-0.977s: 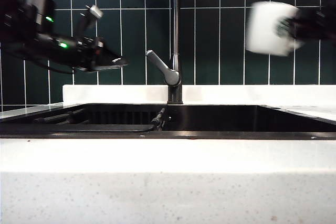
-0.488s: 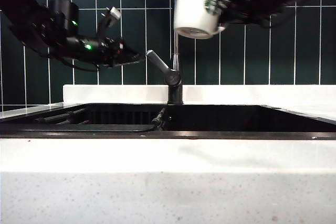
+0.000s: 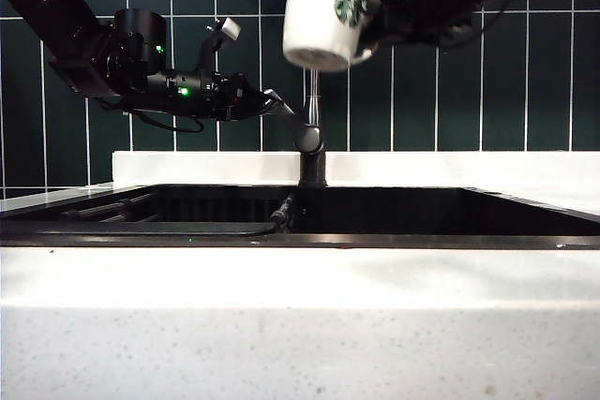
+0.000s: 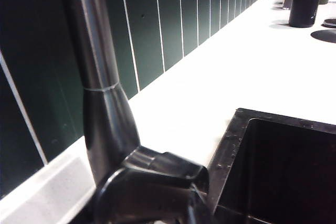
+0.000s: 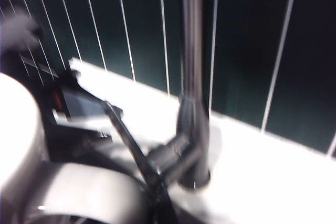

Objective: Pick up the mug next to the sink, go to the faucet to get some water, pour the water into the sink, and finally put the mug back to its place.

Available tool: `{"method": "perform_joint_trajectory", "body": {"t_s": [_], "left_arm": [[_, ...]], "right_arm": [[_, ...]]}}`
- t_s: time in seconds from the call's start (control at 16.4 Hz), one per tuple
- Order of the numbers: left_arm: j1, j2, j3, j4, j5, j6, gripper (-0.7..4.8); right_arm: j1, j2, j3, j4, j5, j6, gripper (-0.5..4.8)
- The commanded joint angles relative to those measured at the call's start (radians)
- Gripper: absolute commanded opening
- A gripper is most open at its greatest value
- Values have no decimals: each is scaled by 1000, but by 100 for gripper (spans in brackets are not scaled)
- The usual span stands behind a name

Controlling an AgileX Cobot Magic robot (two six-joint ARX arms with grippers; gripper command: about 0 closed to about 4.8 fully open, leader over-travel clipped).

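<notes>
The left gripper (image 3: pixel 261 100) reaches in from the left side, high over the sink (image 3: pixel 375 241). Its jaws stand partly open, right by the tip of the grey lever (image 3: pixel 286 119). It holds nothing.

In the middle stands the faucet (image 3: pixel 313 124), a tall thin dark pipe. Its lever sticks out to the left. In the left wrist view the faucet (image 4: pixel 102 87) looks very big and close.

The mug (image 3: pixel 323 14) is white and round, with a green and white picture on its side. It hangs high in the air, tipped a little, right in front of the faucet pipe. It hides part of the pipe.

The right gripper (image 3: pixel 375 8) comes from the right and is clamped on the mug at its handle side.

Behind everything is a dark green tile wall (image 3: pixel 450 81). The white counter (image 3: pixel 300 325) runs along the front.
</notes>
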Motion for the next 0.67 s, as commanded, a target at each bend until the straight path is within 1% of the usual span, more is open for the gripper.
{"method": "perform_joint_trajectory", "body": {"t_s": [0.06, 0.12, 0.18, 0.31, 0.43, 0.55, 0.61, 0.67], "left_arm": [[-5, -5, 8, 47, 12, 0, 184], [-5, -5, 8, 72, 13, -2, 183], [-5, -6, 8, 98, 22, -26, 183], [-5, -13, 8, 140, 71, -89, 183], [-5, -22, 8, 140, 123, -110, 183], [-5, -27, 8, 137, 192, -176, 183], [-5, -27, 8, 137, 212, -194, 183], [-5, -26, 7, 130, 211, -188, 183]], "right_arm": [[1, -16, 39, 51, -48, 14, 8], [1, -16, 53, 48, -59, 11, 8], [1, -16, 66, 47, -62, 10, 8], [1, -15, 82, 37, -76, 2, 8], [1, -15, 87, 24, -76, -16, 8], [1, -15, 87, 19, -77, -16, 8], [1, -15, 87, 19, -77, -16, 8], [1, -15, 87, 18, -77, -19, 8]]}}
